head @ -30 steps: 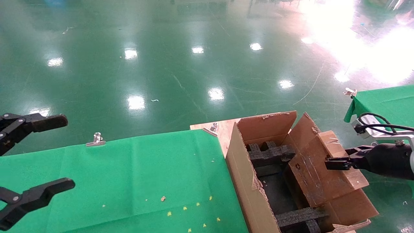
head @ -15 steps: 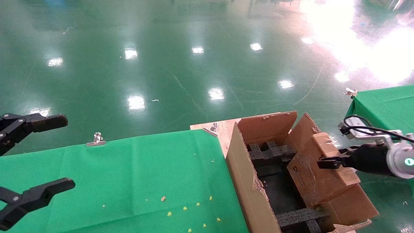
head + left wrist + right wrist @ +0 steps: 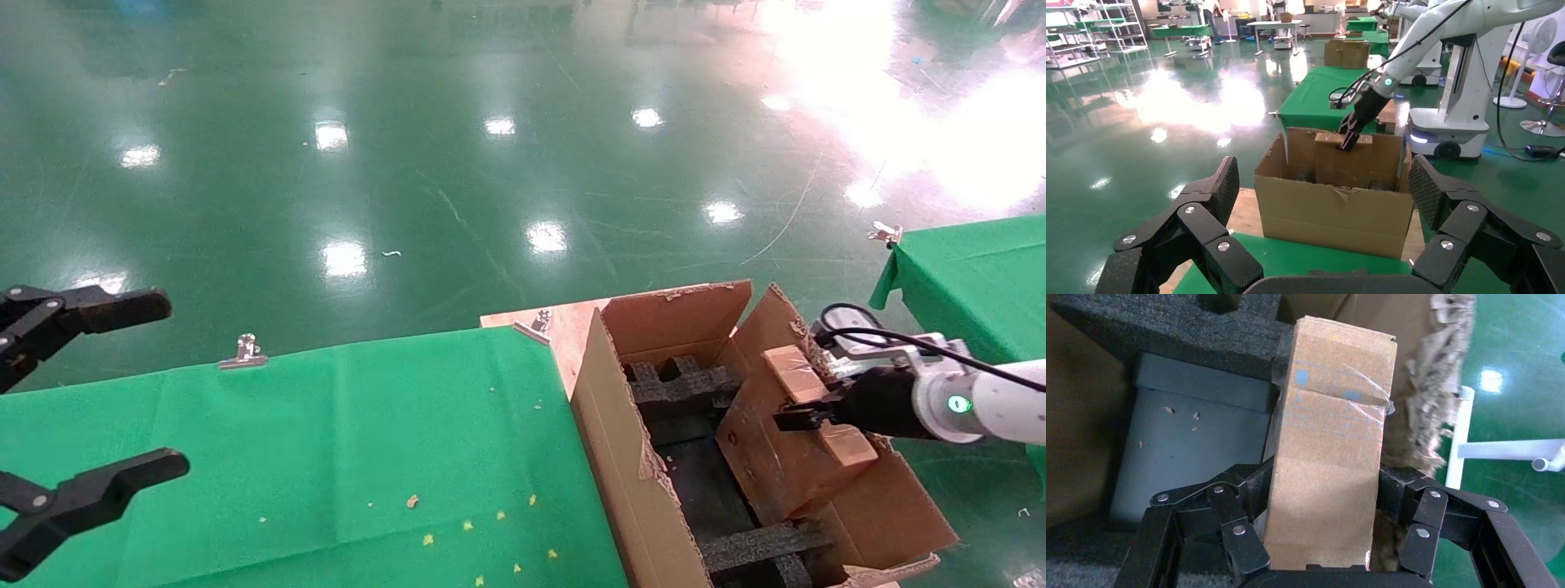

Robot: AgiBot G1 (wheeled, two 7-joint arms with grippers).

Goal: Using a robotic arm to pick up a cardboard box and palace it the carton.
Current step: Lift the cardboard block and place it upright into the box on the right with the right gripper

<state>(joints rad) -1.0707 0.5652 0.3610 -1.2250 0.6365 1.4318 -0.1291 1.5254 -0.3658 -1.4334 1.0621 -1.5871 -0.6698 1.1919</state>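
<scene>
Over the carton's (image 3: 645, 465) right side, your right gripper (image 3: 797, 419) is clamped on the cardboard box (image 3: 784, 453), one finger pressed to each broad side, as the right wrist view (image 3: 1324, 496) shows plainly. You can see the box standing tilted on edge, its lower part down inside the carton's opening and its top leaning toward the carton's ragged right flap (image 3: 887, 498). Beneath and beside it lie the black foam blocks (image 3: 682, 388), one at the carton's far end and another at the near end. The white robotic arm (image 3: 993, 400) reaches in from the right edge of the head view.

Your left gripper (image 3: 86, 392) hangs parked at the left edge of the green desk (image 3: 327, 441), its fingers spread wide with nothing between them. From its wrist view you see the carton (image 3: 1333, 208) standing at the desk's far end.
</scene>
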